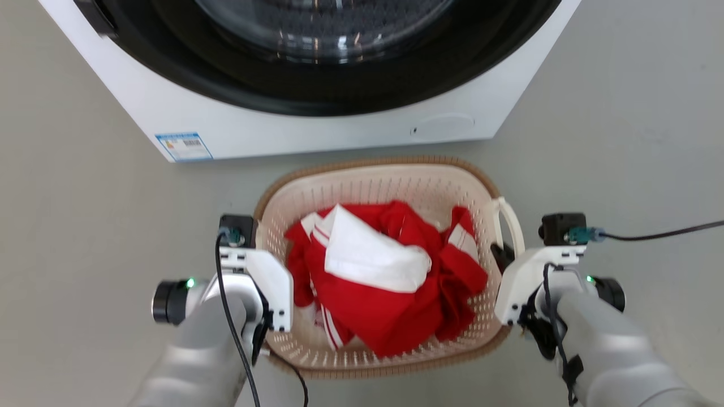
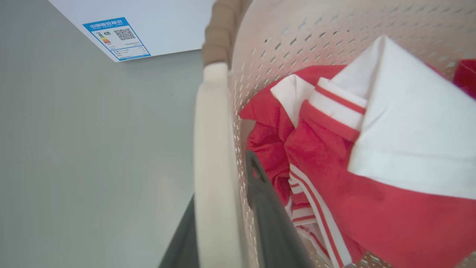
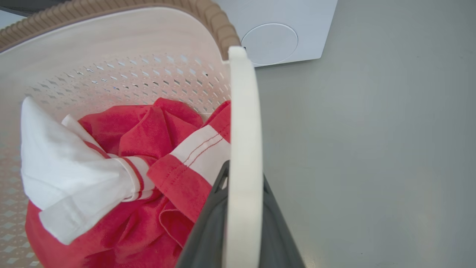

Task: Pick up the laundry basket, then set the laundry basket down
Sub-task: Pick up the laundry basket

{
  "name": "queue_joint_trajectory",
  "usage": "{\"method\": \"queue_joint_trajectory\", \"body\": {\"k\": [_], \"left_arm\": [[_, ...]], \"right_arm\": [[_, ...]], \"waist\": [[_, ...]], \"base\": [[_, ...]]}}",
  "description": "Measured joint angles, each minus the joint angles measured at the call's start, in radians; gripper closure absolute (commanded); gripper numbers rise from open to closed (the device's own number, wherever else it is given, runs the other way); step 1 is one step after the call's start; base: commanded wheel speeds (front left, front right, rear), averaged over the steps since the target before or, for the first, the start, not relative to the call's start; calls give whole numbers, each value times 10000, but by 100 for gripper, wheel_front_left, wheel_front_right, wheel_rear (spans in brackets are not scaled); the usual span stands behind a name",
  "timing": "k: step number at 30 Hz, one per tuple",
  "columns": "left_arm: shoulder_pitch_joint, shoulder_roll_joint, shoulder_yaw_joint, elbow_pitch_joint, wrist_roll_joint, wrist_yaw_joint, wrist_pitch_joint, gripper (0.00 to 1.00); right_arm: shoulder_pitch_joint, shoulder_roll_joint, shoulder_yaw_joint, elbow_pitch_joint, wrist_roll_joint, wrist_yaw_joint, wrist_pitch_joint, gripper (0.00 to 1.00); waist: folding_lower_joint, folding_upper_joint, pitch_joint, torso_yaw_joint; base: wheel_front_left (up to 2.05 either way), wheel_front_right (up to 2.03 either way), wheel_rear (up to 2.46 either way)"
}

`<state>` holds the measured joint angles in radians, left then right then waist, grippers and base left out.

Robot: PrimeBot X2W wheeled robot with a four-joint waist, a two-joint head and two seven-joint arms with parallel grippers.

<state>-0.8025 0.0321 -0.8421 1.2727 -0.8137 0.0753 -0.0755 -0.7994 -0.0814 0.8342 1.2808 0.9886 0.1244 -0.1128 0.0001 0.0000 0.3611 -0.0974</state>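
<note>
The small cream-white plastic laundry basket [image 1: 396, 189] with little holes and a brown rim is between my two arms, just in front of the big white washing machine [image 1: 317, 133], and I cannot tell if it touches the grey floor [image 1: 85, 237]. My left pincer [image 2: 219, 193] is clenched on the white loop handle [image 2: 214, 141] on that side, one dark finger outside and one inside the basket, and my right pincer [image 3: 243, 178] grips the other white loop handle [image 3: 243, 111] the same way. A pile of red and white clothes [image 1: 390, 294] lies inside the basket.
</note>
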Motion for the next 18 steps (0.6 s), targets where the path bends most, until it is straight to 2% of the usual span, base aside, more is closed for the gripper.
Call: {"method": "queue_joint_trajectory", "body": {"k": [18], "left_arm": [[1786, 61, -849, -299, -798, -109, 1062, 100]], "right_arm": [[1555, 192, 247, 224, 274, 0, 1175, 100]], "waist": [[-1, 0, -2487, -77]], "base": [[0, 0, 0]]}}
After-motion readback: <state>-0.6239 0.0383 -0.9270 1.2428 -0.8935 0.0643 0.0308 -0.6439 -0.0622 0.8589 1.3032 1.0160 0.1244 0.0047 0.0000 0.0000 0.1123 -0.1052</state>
